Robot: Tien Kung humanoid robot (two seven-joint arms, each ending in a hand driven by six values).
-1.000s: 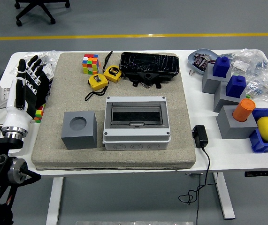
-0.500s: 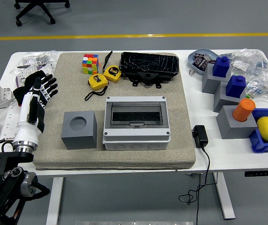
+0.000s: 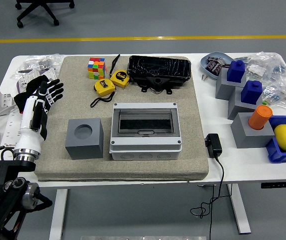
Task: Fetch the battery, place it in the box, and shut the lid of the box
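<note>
Battery [image 3: 159, 72] lies untouched behind the shut box [image 3: 146, 131], so the left hand [image 3: 40, 100], fingers spread and empty, must first reach it.

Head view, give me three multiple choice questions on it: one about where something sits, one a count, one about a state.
1. Where is the grey block with the round hole?
A. Left of the grey box
B. On its lid
C. Off the mat

2. How many yellow tape measures lie on the mat?
A. One
B. Two
C. Four

3. The left hand is:
A. Gripping the cube
B. Open, holding nothing
C. Inside the box

Answers: 1 A, it stands beside the box's left wall. 2 B, a pair lies near the colour cube. 3 B, its fingers are spread, empty.
</note>
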